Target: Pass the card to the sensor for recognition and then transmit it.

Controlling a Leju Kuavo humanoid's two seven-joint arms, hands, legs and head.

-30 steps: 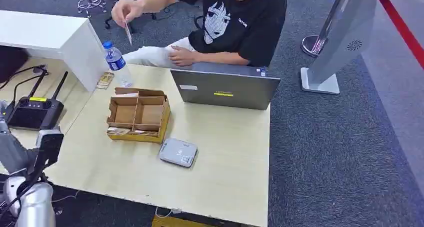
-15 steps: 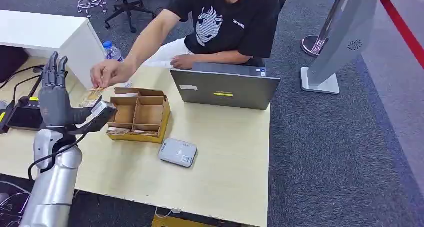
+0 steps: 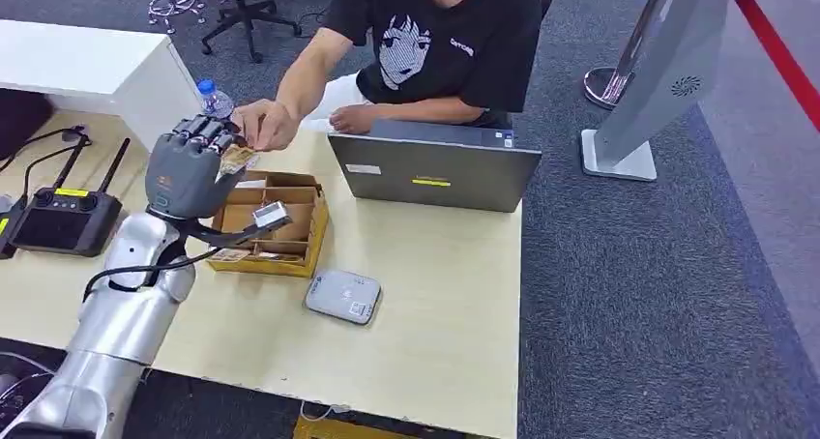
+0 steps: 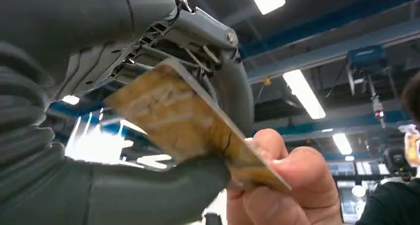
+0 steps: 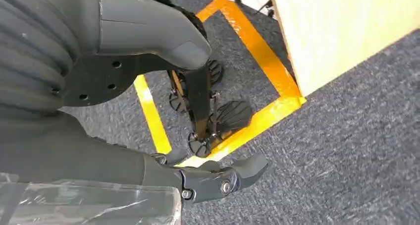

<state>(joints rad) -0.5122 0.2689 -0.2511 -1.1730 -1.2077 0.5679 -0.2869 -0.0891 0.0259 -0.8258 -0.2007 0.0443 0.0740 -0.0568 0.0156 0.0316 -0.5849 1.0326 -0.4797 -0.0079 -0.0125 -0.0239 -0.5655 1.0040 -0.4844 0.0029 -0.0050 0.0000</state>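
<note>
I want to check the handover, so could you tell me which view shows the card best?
The left wrist view: the card is large there, between the left hand and the person's fingers. In the head view it is a small tan sliver.

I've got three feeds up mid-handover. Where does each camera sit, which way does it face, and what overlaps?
Head view: high on the body, facing forward and down at the table; left hand raised.
Left wrist view: behind the left hand, facing up at ceiling lights; card, person's hand.
Right wrist view: behind the right hand, facing the floor.
Head and left wrist views share the card handover.
</note>
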